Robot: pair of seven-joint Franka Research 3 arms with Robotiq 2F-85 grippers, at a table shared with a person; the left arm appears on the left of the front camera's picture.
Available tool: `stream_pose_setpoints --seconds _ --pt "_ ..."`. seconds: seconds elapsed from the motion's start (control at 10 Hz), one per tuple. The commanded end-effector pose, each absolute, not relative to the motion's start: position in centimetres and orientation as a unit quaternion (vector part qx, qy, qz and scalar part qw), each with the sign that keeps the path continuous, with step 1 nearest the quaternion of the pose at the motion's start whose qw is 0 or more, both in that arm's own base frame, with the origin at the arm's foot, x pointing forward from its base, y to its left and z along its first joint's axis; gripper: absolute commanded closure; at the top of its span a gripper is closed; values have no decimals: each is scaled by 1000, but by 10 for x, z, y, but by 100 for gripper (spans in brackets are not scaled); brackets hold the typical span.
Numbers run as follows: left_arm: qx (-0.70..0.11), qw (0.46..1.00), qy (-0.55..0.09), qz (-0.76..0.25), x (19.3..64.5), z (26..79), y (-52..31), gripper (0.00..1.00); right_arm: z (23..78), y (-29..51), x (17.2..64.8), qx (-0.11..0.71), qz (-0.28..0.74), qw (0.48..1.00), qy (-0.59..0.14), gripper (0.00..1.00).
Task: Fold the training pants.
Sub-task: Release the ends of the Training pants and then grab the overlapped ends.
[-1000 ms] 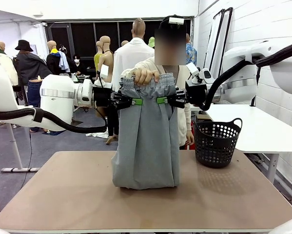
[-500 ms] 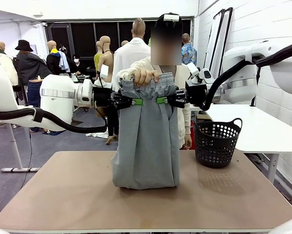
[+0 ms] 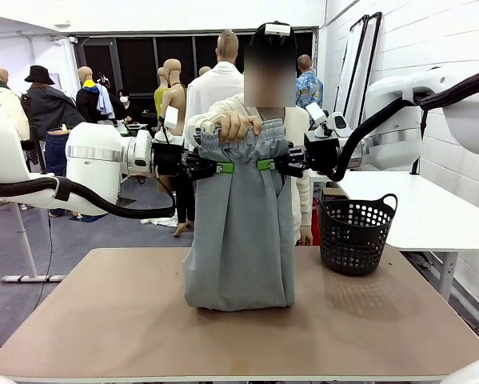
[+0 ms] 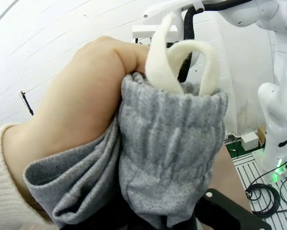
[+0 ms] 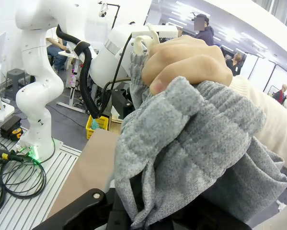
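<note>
Reaching in from opposite sides, the left gripper (image 3: 225,167) and the right gripper (image 3: 264,165) each pinch the training pants (image 3: 241,232) just below the gathered waistband, with the green pads closed on the grey fabric. In both wrist views the soft jersey bunches up out of the jaws at the bottom edge. Above the grippers, a person's hand (image 3: 237,124) clutches the waistband at its top, knuckles toward the front camera. The left wrist view shows a cream drawstring (image 4: 177,60) looping up out of the waistband right beside that hand. The pants hang upright between the two arms, and their lower end rests on the brown table (image 3: 103,320) near its middle. A black perforated basket (image 3: 357,236) stands on the table to the right of the pants, apart from them. The person stands at the far side of the table, directly behind the garment
</note>
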State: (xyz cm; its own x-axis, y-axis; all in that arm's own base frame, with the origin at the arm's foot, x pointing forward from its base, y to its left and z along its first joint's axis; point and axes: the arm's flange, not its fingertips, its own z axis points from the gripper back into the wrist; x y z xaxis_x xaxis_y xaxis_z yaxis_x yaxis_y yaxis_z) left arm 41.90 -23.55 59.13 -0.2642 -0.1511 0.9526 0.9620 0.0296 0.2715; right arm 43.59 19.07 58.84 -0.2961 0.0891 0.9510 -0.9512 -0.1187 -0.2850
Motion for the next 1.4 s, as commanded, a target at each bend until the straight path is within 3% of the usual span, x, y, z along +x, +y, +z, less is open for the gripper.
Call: stream_pose_setpoints --seconds 0.0,0.2,0.3,1.3 --pt "-371 481 -529 -592 418 592 -235 47 589 189 435 426 614 429 -507 59" --pt "-371 484 -527 -592 415 592 -231 7 589 187 435 426 611 436 -505 20" --pt "-371 485 -527 -591 414 591 -229 0 589 185 434 426 609 439 -506 0" --pt "-355 517 -555 -546 367 589 -174 0 589 131 409 397 581 488 -516 0"
